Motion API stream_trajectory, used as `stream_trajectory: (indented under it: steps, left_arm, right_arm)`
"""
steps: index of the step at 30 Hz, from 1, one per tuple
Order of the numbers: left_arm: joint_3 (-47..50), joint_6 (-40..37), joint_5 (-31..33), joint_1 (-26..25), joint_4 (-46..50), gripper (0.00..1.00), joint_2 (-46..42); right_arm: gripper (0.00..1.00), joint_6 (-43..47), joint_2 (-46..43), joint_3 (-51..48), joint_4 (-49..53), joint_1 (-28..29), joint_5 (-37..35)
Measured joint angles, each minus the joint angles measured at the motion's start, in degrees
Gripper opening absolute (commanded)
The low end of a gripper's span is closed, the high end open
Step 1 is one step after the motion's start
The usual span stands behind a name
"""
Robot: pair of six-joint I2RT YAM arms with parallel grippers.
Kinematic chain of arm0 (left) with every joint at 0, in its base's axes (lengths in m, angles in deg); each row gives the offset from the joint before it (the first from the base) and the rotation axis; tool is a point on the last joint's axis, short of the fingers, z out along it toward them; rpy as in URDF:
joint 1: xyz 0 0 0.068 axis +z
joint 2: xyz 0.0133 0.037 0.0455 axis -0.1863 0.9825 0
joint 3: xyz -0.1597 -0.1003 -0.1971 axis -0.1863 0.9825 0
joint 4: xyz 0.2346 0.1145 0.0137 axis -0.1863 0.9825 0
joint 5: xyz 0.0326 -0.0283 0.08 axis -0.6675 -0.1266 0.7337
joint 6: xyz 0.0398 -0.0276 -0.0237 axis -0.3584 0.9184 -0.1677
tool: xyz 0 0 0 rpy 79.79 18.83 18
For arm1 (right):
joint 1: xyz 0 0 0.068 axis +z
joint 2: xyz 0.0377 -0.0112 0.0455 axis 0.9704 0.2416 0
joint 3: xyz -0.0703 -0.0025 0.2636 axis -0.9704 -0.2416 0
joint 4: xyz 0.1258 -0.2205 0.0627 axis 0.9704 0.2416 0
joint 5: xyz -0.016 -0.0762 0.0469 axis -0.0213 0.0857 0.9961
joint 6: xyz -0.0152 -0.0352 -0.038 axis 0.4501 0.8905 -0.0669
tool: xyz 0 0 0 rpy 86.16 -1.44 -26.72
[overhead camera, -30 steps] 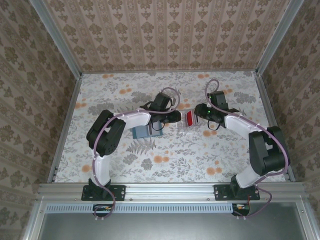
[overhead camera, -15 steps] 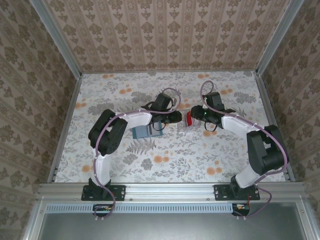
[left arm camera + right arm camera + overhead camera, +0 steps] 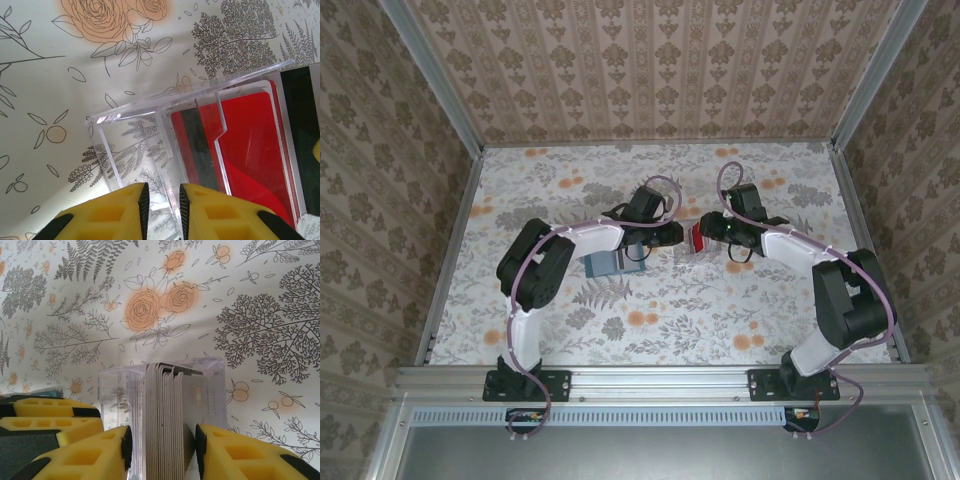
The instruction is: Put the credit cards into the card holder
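All cards [image 3: 165, 415]: standing on edge in the clear tray [image 3: 130, 150]; red card [image 3: 245, 145] among them; none in the card holder
Card holder [image 3: 603, 264]: teal, flat on the table [image 3: 670, 320] under the left forearm, well left of the tray; open or folded, cannot tell (partly covered)
Left gripper [image 3: 162, 200]: jaws nearly closed, at a thin clear wall of the tray, not pinching it
Right gripper [image 3: 162, 445]: about half open, fingers either side of the card stack; a slim gap shows at one pad, so likely nothing gripped yet
Done: left gripper at the tray, right fingers lined up on the stack
Left: close on a card or cards, lift out, carry to the holder, slot in; repeat for the rest (basically the whole task)
Change vs earlier frame: right arm has shifted slightly left, already at the tray before; left arm, tray and holder unmoved; both jaw widths unchanged
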Motion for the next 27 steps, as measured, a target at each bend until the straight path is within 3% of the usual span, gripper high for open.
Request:
stream_trajectory:
  steps: [12, 27]
  left_arm:
    - [0.0, 0.0, 0.0, -0.02, 0.0, 0.26, -0.02]
    - [0.0, 0.0, 0.02, 0.0, 0.46, 0.26, -0.02]
  right_arm:
    - [0.41, 0.46, -2.89, -0.13, 0.0, 0.13, 0.0]
    - [0.15, 0.92, -3.39, -0.63, 0.09, 0.11, -2.97]
